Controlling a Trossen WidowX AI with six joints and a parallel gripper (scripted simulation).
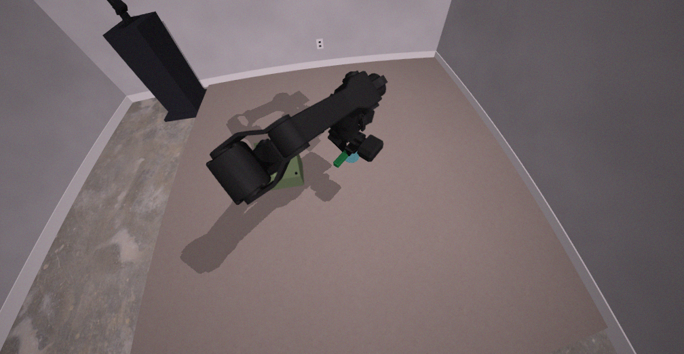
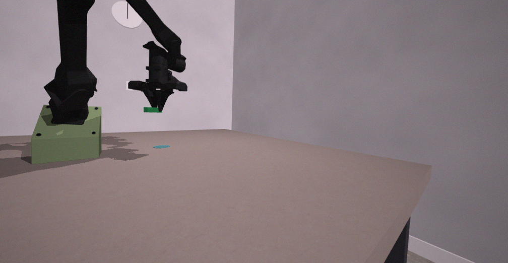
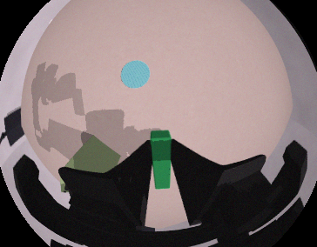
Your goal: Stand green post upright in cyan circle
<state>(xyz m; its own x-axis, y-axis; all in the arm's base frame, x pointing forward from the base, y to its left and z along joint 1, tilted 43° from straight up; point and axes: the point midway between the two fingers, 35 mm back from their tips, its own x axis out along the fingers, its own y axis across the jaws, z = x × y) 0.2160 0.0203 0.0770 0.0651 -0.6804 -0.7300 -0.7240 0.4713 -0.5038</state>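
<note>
You have the gripper (image 2: 158, 109) closed on the green post (image 2: 150, 109), and the fingers stand only a little apart because the post is between them. The gripper points straight down and holds the post near one of its ends, so most of the post sticks out to one side, toward the green base block (image 2: 65, 142) of the arm. The long axis of the post is level, parallel to the table (image 2: 248, 190); it is not upright yet.

Take the cyan circle (image 2: 161, 146) as your landmark. The post hangs high above it, well apart from the table surface. In the top view the held end seems to be over the circle (image 1: 352, 158), and the free end reaches away from it toward the base. In the wrist view the circle (image 3: 136, 74) lies ahead of the post (image 3: 161, 158), along its length.

I judge that the coming move depends on this: you must turn the long axis from level to vertical, then lower it into the circle.
</note>
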